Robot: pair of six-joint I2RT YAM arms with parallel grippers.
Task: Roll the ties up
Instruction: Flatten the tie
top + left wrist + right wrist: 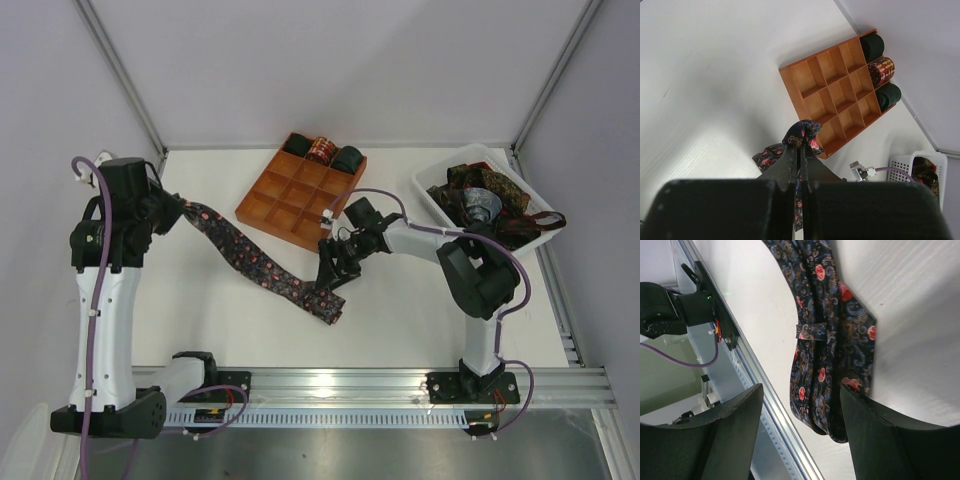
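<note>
Left gripper is pinched tight on the folded middle of a long dark cloth tie with small red flowers. It holds that part up above the flat white table on the left side. From there the tie runs as a strip toward the right and the near side. Its wide pointed end lies flat on the table near the middle. Right gripper hangs over that wide end with its two black fingers spread wide apart, and the cloth shows between them. It is hard to tell if they touch it. Just past it, on the far side, sits an orange-brown wooden tray with square boxes. Its far row holds three rolled ties, two dark green and a red patterned one between them. A white plastic basket at the far right holds a heap of loose ties.
</note>
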